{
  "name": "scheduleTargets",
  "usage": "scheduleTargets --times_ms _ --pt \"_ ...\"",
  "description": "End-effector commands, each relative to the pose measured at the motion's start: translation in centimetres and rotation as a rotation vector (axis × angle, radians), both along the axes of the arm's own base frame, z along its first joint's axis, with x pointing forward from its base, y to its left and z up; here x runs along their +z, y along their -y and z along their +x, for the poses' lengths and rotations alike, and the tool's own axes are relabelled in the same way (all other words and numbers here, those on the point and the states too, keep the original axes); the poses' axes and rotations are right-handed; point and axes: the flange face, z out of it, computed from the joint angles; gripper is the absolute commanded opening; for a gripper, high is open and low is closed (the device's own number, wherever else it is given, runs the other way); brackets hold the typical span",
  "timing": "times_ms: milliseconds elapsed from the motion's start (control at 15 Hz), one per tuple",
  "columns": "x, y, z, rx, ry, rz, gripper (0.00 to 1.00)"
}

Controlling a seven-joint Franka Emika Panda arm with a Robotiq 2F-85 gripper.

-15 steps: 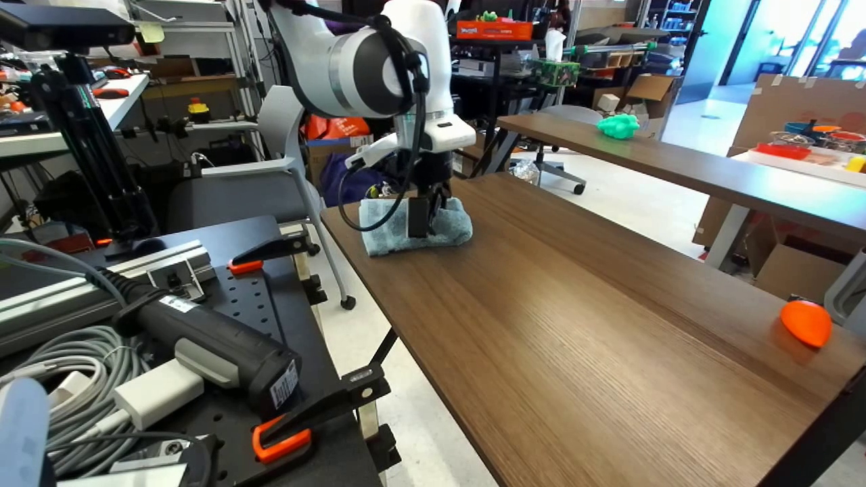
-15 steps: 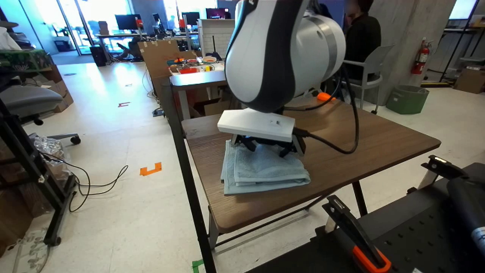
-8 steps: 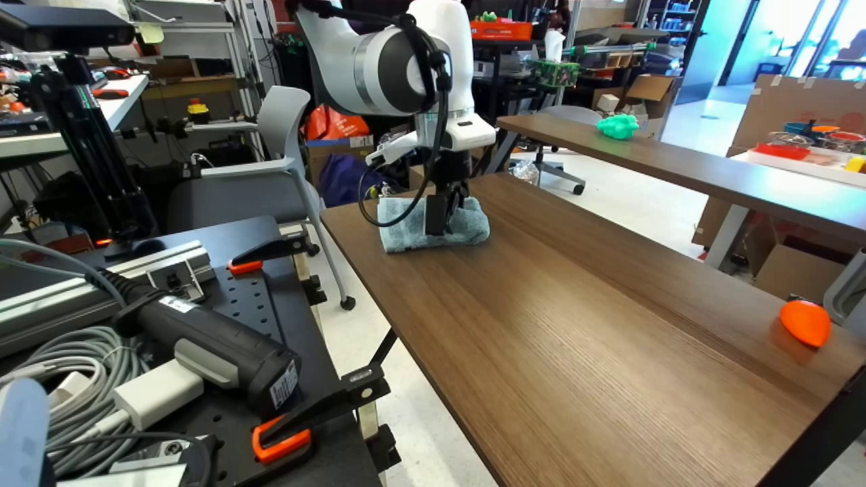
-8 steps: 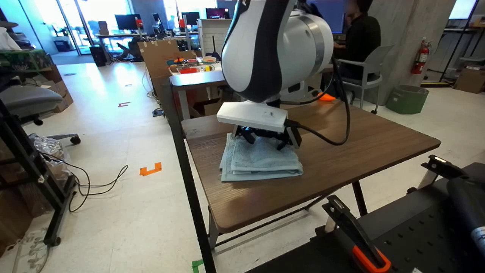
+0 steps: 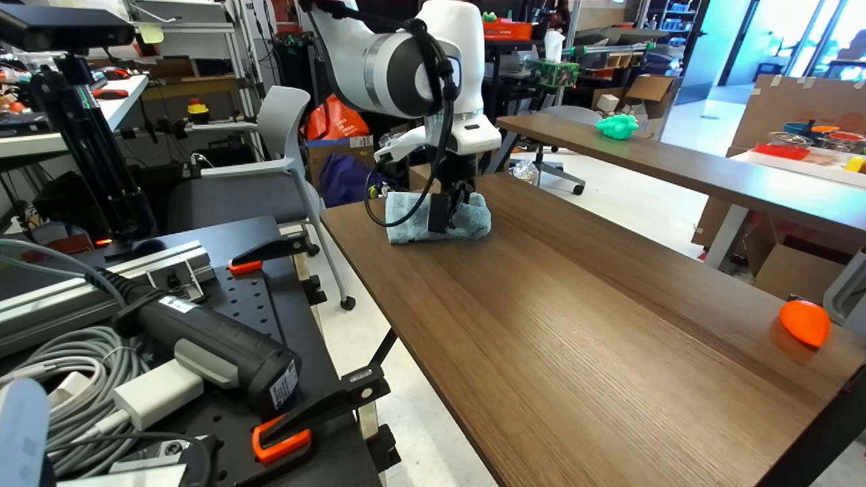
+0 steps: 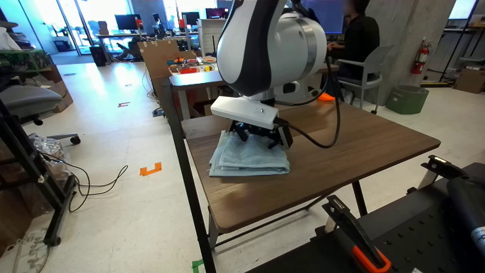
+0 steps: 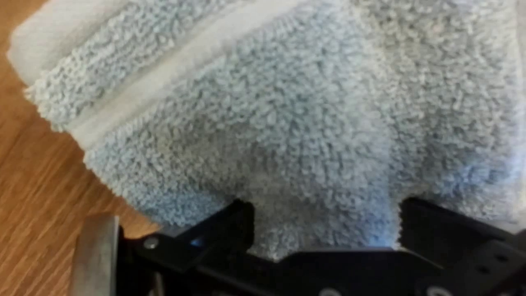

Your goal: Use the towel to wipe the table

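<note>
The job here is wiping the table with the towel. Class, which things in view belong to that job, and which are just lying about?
Part of the job:
towel
table
gripper

Just lying about:
orange thing on the same table
green thing on the next table
coiled cable

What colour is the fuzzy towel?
Light blue-grey. The towel shows best in the wrist view, with a paler band across it.

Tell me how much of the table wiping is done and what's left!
Done: the gripper is down on the towel, fingers open.
Happening: it has slid a little across the table since a second ago.
Left: probably the long stretch towards the orange thing, though no picture shows which spots were wiped.
</note>
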Motion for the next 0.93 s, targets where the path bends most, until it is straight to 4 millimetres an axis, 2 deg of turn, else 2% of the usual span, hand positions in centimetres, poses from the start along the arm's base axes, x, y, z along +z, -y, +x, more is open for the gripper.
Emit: scheduleTargets --times_ms 0,400,667,867 --pt "-3.5 -1.0 2.2 -0.067 0.039 0.069 1.0" --pt "-3.3 -0.6 5.5 -0.148 0.146 0.111 1.0" --pt "-3.9 -0.4 6.9 -0.208 0.203 0.156 1.0" --pt "-3.5 -0.3 8.2 -0.266 0.227 0.193 1.0"
